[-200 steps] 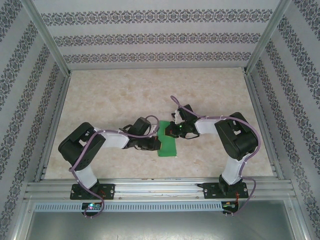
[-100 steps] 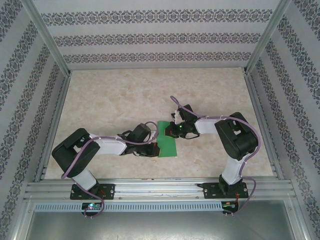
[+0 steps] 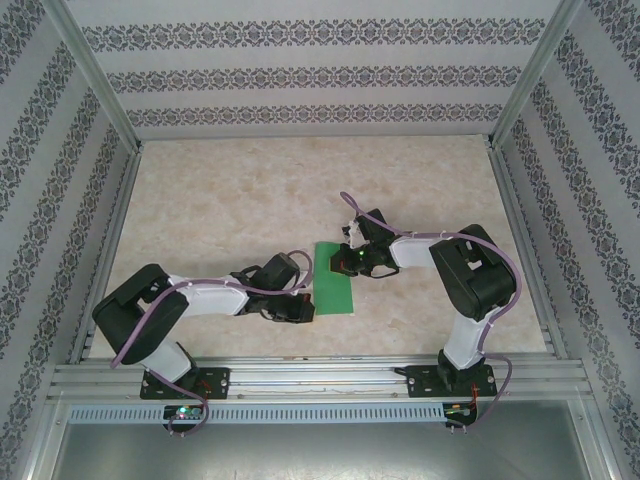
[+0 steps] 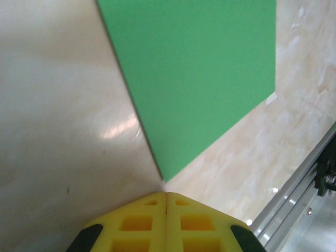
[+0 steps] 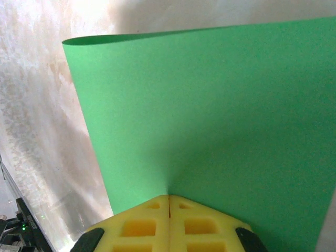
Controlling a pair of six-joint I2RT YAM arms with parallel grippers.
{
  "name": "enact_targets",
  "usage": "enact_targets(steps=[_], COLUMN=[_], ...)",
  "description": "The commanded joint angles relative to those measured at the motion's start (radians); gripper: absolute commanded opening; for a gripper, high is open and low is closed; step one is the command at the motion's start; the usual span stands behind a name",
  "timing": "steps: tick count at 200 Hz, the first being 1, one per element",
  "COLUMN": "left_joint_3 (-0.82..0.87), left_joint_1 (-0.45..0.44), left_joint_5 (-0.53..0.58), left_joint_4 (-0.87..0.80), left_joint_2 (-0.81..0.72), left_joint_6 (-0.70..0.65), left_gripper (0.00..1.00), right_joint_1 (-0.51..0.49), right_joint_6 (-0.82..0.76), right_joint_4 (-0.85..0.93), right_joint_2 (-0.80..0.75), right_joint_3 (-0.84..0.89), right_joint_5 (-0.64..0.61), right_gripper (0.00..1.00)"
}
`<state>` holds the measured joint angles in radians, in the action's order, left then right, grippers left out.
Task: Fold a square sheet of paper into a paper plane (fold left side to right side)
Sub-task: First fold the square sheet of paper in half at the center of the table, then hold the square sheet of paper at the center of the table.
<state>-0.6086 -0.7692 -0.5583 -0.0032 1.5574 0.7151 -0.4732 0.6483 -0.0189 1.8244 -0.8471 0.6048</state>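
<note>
At the near edge of the table, a ribbed aluminium rail carries the bases of two black-and-white robot arms wrapped in lilac cable. Both arms are bent inward toward the middle of a beige marbled tabletop.

The left gripper lies low on the table. In its wrist view the yellow moulded fingers are pressed together, holding nothing. Their shared tip stops just short of the nearest corner of the green paper sheet, on bare tabletop. A silver frame rail runs past at lower right.

From above, the green paper sheet lies flat between the two wrists as a narrow upright rectangle, its long sides running away from the bases. It sits a little right of the left gripper and close to the table's near half.

The right gripper reaches in from the right, over the sheet's far half. A small green light glows on its wrist. Its yellow fingers are likewise shut tight, and their tip bears down on the green surface, pinching nothing. Beyond the tip, the sheet's far edge bows upward in a shallow curve.

Behind the open tabletop stand enclosure walls papered in pale stripes with dark floral bands.
</note>
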Motion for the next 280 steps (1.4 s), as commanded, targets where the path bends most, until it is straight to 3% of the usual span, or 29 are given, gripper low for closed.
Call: enact_targets(steps=[1,41,107,165,208,237,280], left_joint_3=[-0.056,-0.225,-0.397,-0.359,-0.328,-0.310,-0.279], left_joint_1=[0.046,0.118,0.119,0.117,0.104,0.099,0.089], left_joint_5=[-0.041,-0.068,-0.065,-0.036,-0.008,0.001,0.010], left_joint_4=[-0.106,-0.138,-0.124,-0.120,-0.110,-0.087,-0.036], left_joint_2=[-0.050,0.037,0.269,0.321,0.326,0.329,0.322], left_joint_6=[-0.025,-0.120,-0.180,-0.156,-0.108,-0.063,0.018], left_gripper=[0.04,0.04,0.02,0.00,0.00,0.00,0.00], right_joint_1=[0.018,0.013,-0.004,-0.006,-0.004,-0.002,-0.038], right_joint_6=[-0.033,-0.033,-0.026,-0.013,0.014,0.020,0.074], right_joint_4=[0.110,0.105,0.103,0.093,0.082,0.113,0.134], right_joint_2=[0.025,0.010,0.012,-0.030,-0.141,-0.262,-0.378], right_joint_3=[0.035,0.042,0.030,0.012,0.000,0.044,0.177], right_joint_5=[-0.131,-0.136,-0.132,-0.104,-0.084,-0.088,-0.060], right_gripper=[0.00,0.00,0.00,0.00,0.07,0.00,0.00])
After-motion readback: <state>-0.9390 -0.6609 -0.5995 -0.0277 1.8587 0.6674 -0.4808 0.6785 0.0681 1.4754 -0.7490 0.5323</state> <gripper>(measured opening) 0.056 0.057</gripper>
